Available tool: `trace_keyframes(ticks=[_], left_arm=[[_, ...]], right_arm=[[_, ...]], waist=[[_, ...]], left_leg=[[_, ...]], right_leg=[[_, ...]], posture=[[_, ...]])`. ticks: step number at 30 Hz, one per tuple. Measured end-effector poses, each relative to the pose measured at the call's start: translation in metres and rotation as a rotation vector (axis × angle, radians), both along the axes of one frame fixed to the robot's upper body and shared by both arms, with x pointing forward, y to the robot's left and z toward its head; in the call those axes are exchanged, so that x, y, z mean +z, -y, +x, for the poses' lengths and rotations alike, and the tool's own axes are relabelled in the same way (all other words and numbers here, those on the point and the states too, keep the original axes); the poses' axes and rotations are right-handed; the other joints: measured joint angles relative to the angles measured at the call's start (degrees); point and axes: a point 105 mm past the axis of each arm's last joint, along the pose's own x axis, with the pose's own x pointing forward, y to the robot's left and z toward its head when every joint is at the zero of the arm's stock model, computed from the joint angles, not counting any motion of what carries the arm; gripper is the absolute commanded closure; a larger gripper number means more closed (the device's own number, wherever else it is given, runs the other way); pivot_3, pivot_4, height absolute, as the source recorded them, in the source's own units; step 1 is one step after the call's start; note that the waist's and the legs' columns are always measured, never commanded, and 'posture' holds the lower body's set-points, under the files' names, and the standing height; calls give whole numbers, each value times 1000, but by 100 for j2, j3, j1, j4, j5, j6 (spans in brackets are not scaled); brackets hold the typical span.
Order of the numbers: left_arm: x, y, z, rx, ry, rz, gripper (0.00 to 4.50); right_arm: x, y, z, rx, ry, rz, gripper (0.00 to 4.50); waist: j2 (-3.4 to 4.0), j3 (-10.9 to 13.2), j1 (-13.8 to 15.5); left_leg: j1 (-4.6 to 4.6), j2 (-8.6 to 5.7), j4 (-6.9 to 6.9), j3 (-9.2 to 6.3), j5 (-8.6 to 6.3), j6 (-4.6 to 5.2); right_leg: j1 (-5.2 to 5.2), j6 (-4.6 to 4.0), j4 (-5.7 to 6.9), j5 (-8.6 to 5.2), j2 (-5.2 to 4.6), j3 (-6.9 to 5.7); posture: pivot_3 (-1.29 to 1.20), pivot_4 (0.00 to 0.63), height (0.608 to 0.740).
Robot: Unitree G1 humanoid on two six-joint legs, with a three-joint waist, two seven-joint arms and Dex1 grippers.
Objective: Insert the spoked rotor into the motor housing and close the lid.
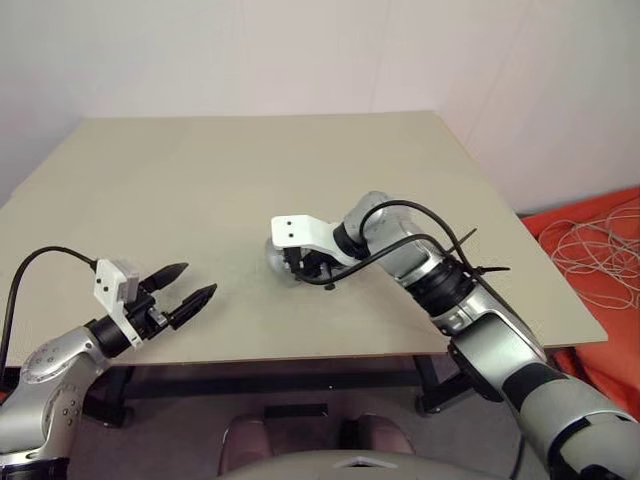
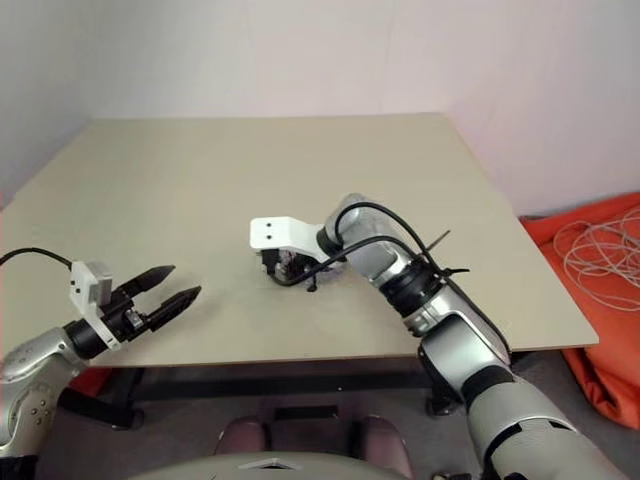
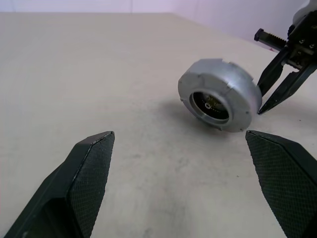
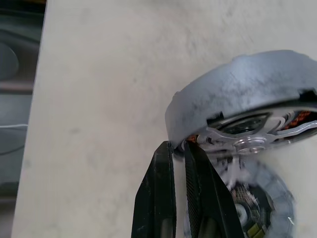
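Observation:
The motor housing [image 3: 233, 84], a short grey metal cup, hangs tilted above the middle of the table. My right gripper [image 4: 178, 145] is shut on its rim, pointing steeply down. Inside the cup I see the spoked rotor [image 4: 247, 141] and copper windings [image 4: 297, 119]. The lid [image 4: 257, 208], a flat grey disc with a dark, green-marked centre, lies on the table just under the raised housing. My left gripper [image 1: 200, 279] hovers open near the table's front left, pointing at the housing from a short way off, with nothing between its fingers.
The beige table [image 1: 250, 170] carries nothing else. On the floor past its right edge lies an orange cloth [image 1: 600, 250] with white cables coiled on it. A pale wall stands behind the table.

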Motion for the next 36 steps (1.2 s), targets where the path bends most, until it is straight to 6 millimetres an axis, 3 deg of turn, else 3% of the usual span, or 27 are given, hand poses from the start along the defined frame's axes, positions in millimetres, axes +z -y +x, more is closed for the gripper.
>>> trace_keyframes(ticks=[7,15,20,26,30,32,33,36], left_arm=[[0,0,4,-3,2,0,0],[0,1,4,-8,6,5,0],[0,1,4,-8,6,6,0],[0,1,4,-10,7,7,0],[0,3,5,-17,8,6,0],[0,3,5,-19,7,5,0],[0,3,5,-19,7,5,0],[-1,3,5,-18,5,6,0]], right_arm=[[-5,0,0,-15,4,-19,4496],[-4,-19,-10,-55,-75,44,1715],[26,-31,-20,-3,-80,119,25],[90,-46,-31,40,-132,330,25],[148,-44,-6,-29,-19,550,25],[168,-24,22,-148,53,650,25],[168,-14,32,-187,75,662,25],[145,38,67,-368,150,628,25]], waist=[[-1,-1,-6],[0,0,-2],[-1,0,-2],[0,0,0],[-3,-2,5],[-13,-8,18],[-17,-10,22],[-38,-21,56]], left_leg=[[2,-1,0,0,1,-2],[1,-1,0,0,1,-2],[5,0,-1,0,1,-2],[9,0,0,0,2,-3],[14,-3,0,-1,4,-7],[33,-7,1,-2,4,-7],[41,-8,1,-2,4,-6],[52,-18,-1,-3,0,0]], right_leg=[[1,-3,2,2,0,0],[2,-2,1,1,0,0],[4,0,2,0,0,0],[6,2,3,-1,0,1],[9,4,4,-2,-1,2],[14,5,-1,-3,-2,2],[26,6,-5,-3,-3,3],[48,7,-14,-4,-11,3]], posture=[[0,0,740],[0,0,740],[0,0,740],[0,0,740],[0,0,740],[0,0,740],[0,0,740],[0,0,740]])
